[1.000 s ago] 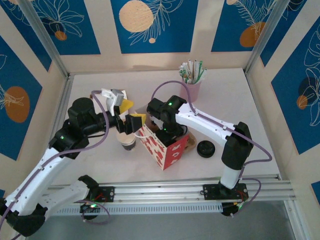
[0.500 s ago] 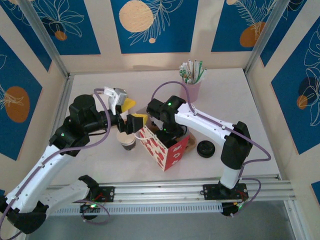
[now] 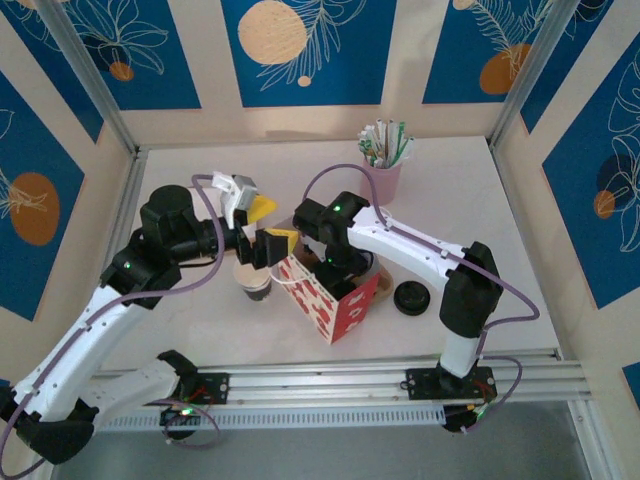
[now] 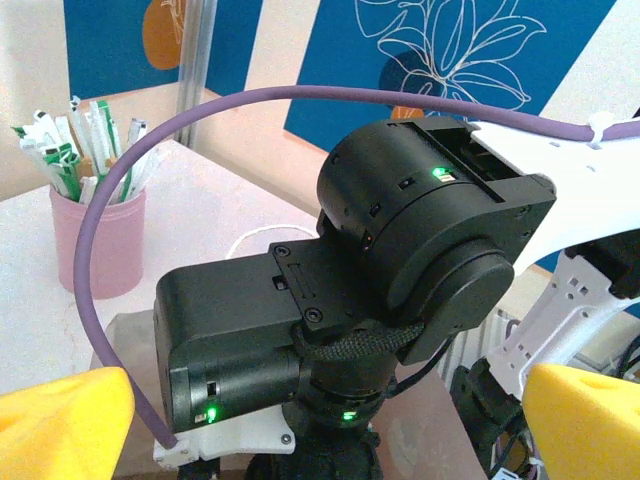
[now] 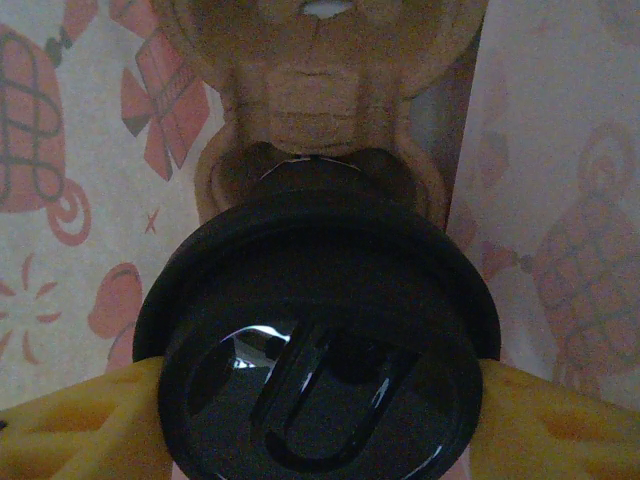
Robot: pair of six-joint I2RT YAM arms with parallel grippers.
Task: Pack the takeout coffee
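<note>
An off-white paper cup, the takeout coffee (image 3: pixel 256 283), stands on the table left of the red-and-white gift bag (image 3: pixel 322 296). My left gripper (image 3: pixel 268 226) hovers open high above the table, its yellow fingertips (image 4: pixel 62 420) wide apart and facing my right arm's black wrist (image 4: pixel 400 250). My right gripper (image 3: pixel 343 272) reaches down into the bag. In the right wrist view that gripper (image 5: pixel 320 425) is shut on a cup capped with a black lid (image 5: pixel 320 340); the cup's body is hidden under the lid. A brown cardboard cup carrier (image 5: pixel 315 95) lies below it.
A pink cup of wrapped straws (image 3: pixel 384 160) stands at the back of the table, also seen as a pink cup (image 4: pixel 97 240) in the left wrist view. A loose round black lid (image 3: pixel 411 298) lies right of the bag. The bag's patterned walls (image 5: pixel 60 150) close round my right gripper.
My left gripper has drifted slightly back and to the right above the paper cup, still open. The right arm and the bag have barely moved.
</note>
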